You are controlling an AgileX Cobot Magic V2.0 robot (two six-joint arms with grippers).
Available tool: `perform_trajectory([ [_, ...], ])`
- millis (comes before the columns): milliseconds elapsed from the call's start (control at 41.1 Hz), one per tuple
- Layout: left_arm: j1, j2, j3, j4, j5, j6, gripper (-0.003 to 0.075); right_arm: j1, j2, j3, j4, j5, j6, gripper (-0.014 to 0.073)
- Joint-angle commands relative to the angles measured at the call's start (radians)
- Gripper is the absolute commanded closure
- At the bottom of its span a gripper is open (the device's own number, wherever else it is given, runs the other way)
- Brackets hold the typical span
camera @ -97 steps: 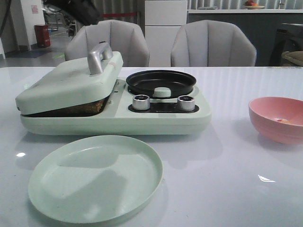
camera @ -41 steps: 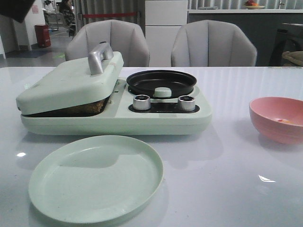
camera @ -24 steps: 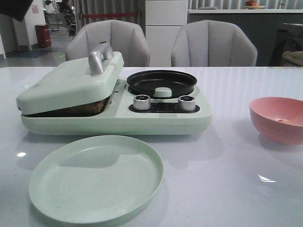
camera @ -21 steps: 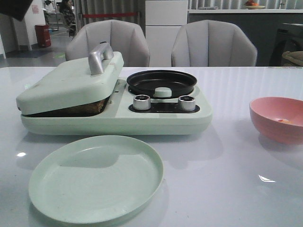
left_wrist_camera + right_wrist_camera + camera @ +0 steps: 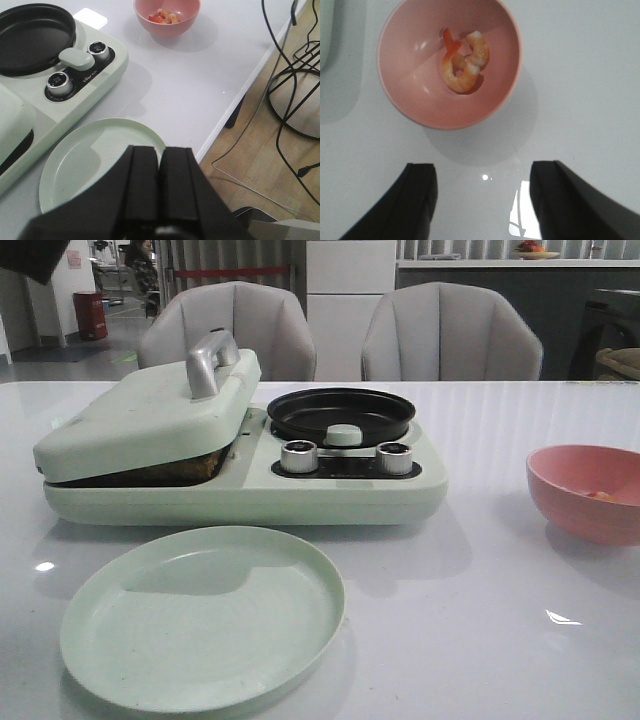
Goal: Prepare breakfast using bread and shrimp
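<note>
Just ahead of the right gripper (image 5: 482, 200), whose fingers are spread wide with nothing between them, the shrimp (image 5: 464, 66) is seen curled in the pink bowl (image 5: 405, 105) on the white table (image 5: 580, 100). The left gripper (image 5: 159, 175) is nearly closed above the near edge of the green plate (image 5: 80, 160), beside the cooker (image 5: 107, 67). The bread (image 5: 185, 468) is glimpsed only as a brown edge under the tilted lid (image 5: 140, 415). A descent could be misjudged: the bowl rim might be struck, or the small, slippery-looking shrimp pushed aside.
</note>
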Motion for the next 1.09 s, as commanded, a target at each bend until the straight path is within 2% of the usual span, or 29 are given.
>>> perform_trajectory([
  [0,-0.006,-0.005,-0.029,-0.024,-0.064,-0.002,0.0621,-0.008,0.037,-0.065,0.026,-0.078,-0.032,0.0081],
  [243,-0.006,-0.005,-0.029,-0.024,-0.063,-0.002,0.0621,-0.004,0.202,-0.162,0.027,-0.129,-0.093,0.0081],
  [705,-0.006,-0.005,-0.029,-0.028,-0.063,-0.002,0.0621,-0.004,0.448,-0.302,0.036,-0.161,-0.094,0.0085],
  [754,-0.006,-0.005,-0.029,-0.028,-0.063,-0.002,0.0621,-0.004,0.460,-0.305,0.036,-0.159,-0.094,0.0102],
  [924,-0.006,-0.004,-0.029,-0.028,-0.063,-0.002,0.0621,-0.004,0.485,-0.305,0.036,-0.163,-0.094,0.0267],
  [1070,-0.006,-0.004,-0.029,-0.028,-0.063,-0.002,0.0621,-0.004,0.490,-0.305,0.036,-0.157,-0.094,0.0361],
])
